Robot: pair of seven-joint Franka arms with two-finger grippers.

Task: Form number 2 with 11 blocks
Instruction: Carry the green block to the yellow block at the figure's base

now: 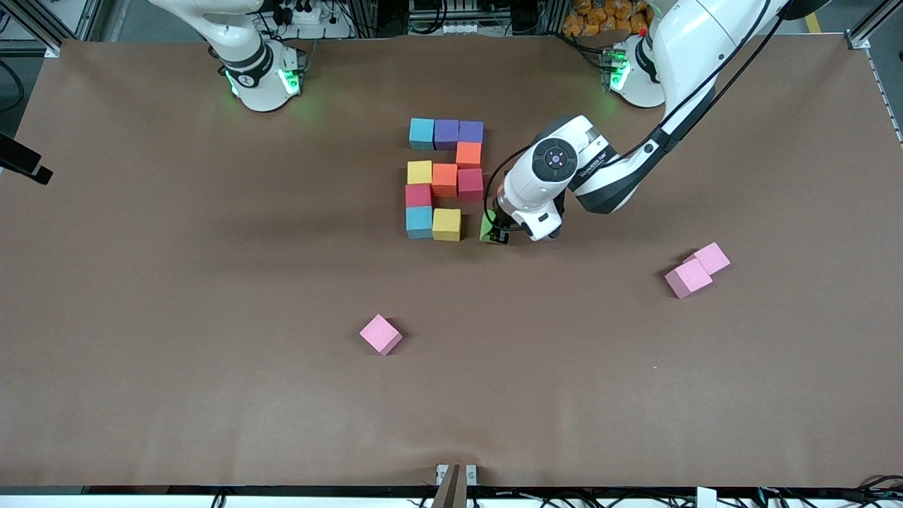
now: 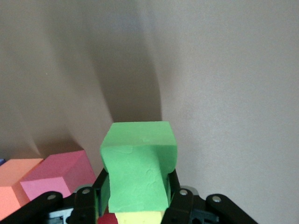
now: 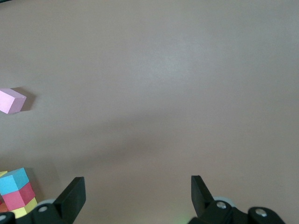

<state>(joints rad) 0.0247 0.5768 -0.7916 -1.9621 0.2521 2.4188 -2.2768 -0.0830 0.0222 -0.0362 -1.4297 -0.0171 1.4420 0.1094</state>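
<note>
Ten blocks lie joined in a figure near the table's middle. A light blue and two purple form the row nearest the robots. Below them come an orange, then yellow, orange and red, then a red, then light blue and yellow. My left gripper is shut on the green block, low beside that last yellow block, a small gap apart. My right gripper waits open, holding nothing.
Three pink cubes lie apart from the figure. One is nearer the front camera. The other two touch each other toward the left arm's end. Brown paper covers the table.
</note>
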